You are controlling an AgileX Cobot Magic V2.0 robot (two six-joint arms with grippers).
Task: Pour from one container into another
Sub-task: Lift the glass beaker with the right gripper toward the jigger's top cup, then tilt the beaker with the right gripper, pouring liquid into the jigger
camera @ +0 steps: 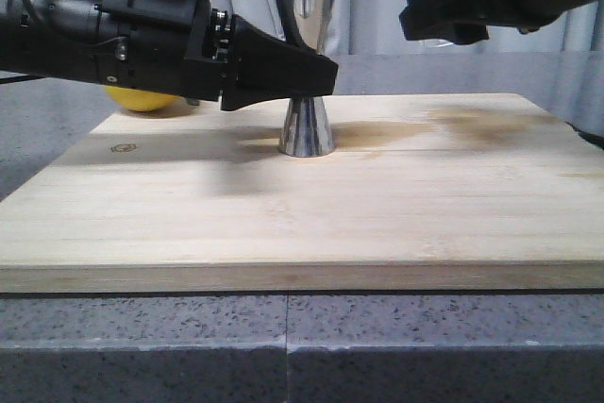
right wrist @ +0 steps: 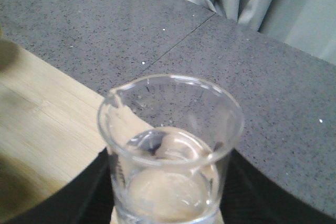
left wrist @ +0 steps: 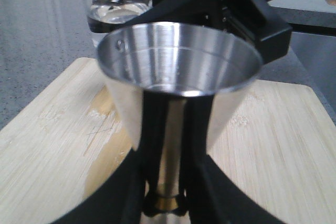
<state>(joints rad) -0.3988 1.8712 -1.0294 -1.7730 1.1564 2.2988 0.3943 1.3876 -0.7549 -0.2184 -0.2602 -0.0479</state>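
- Jigger (camera: 306, 63): upright on wooden board (camera: 283, 224), near centre, slightly toward 12 o'clock. Polished steel, stiff, slippery, top-heavy; take it at the narrow waist.
- Left gripper (camera: 316, 73) pinches that gold-banded waist, steadying it.
- Beaker (right wrist: 170, 150): thin glass, fragile, slick, light, some clear liquid inside. Held aloft at 2 o'clock of the jigger, well apart, upright.
- Right gripper (camera: 444, 21) clamps the beaker low on its body; lip left free.
- Yellow object (camera: 142, 98) behind left arm, on worktop (camera: 283, 346).
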